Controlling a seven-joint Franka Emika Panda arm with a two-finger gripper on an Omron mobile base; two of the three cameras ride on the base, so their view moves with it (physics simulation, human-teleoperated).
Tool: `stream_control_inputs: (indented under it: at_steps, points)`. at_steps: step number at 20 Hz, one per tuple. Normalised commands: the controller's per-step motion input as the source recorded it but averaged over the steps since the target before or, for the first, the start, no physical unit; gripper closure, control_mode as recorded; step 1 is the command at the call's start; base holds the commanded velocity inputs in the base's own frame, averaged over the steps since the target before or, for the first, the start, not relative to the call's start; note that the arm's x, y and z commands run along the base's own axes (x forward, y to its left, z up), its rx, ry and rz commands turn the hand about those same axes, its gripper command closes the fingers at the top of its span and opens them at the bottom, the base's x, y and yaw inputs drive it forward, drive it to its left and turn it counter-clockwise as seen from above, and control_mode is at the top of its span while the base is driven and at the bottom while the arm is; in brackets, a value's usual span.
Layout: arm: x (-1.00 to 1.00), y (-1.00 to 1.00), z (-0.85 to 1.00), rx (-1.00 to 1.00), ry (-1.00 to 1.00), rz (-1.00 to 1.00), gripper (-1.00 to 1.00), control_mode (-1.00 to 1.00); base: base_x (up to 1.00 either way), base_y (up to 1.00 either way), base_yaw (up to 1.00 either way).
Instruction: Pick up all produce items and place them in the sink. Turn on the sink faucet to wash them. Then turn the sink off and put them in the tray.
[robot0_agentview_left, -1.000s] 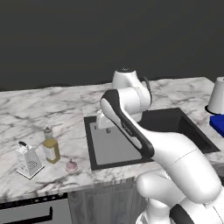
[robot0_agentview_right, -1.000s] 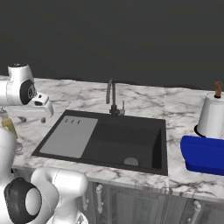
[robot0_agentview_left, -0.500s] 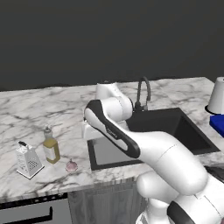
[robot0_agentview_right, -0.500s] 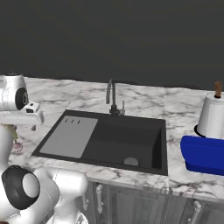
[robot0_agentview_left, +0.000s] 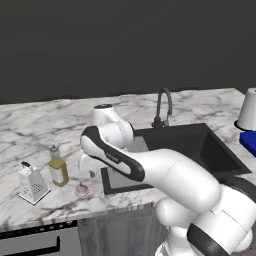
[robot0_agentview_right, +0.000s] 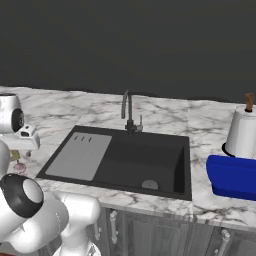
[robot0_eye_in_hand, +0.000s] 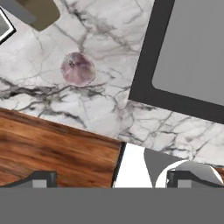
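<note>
The produce item, a small pinkish-purple bulb (robot0_eye_in_hand: 78, 69) (robot0_agentview_left: 81, 190), lies on the marble counter left of the sink (robot0_agentview_left: 215, 150) (robot0_agentview_right: 182, 165). My gripper (robot0_eye_in_hand: 111, 179) (robot0_agentview_left: 90, 171) hangs open and empty above the counter's front edge, between the bulb and the sink's black rim, apart from the bulb. In the right base view the bulb (robot0_agentview_right: 19, 167) peeks out under the hand. The sink faucet (robot0_agentview_left: 162, 107) (robot0_agentview_right: 129, 112) stands behind the basin, and no water is visible. The blue tray (robot0_agentview_right: 232, 177) (robot0_agentview_left: 248, 141) sits on the counter right of the sink.
A yellow oil bottle (robot0_agentview_left: 58, 170) (robot0_eye_in_hand: 41, 11) and a metal grater (robot0_agentview_left: 32, 184) stand just left of the bulb. The grey drainboard panel (robot0_eye_in_hand: 192, 48) (robot0_agentview_right: 80, 156) fills the sink's left part. A paper towel roll (robot0_agentview_right: 243, 132) stands behind the tray. Wooden floor (robot0_eye_in_hand: 52, 144) lies below the counter edge.
The arm has swung left from over the sink's drainboard to the counter by the bulb. The gripper has stayed open.
</note>
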Motion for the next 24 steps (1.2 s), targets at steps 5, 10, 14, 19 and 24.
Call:
stream_control_inputs:
  at_steps: [5,10,14,19,24]
  points:
    - [0.0,0.39,-0.38,0.0,0.06,0.06,-1.0,-1.0,0.0,0.0,0.0]
    - [0.07,0.32,-0.28,0.0,0.04,0.05,-1.0,-1.0,0.0,0.0,0.0]
    - [0.17,0.11,-0.24,0.0,0.01,0.02,-1.0,-1.0,0.0,0.0,0.0]
    - [0.27,0.06,-0.25,0.0,0.0,0.0,-1.0,-1.0,0.0,0.0,0.0]
    - [0.27,0.08,-0.24,0.0,0.0,0.0,-1.0,-1.0,0.0,0.0,0.0]
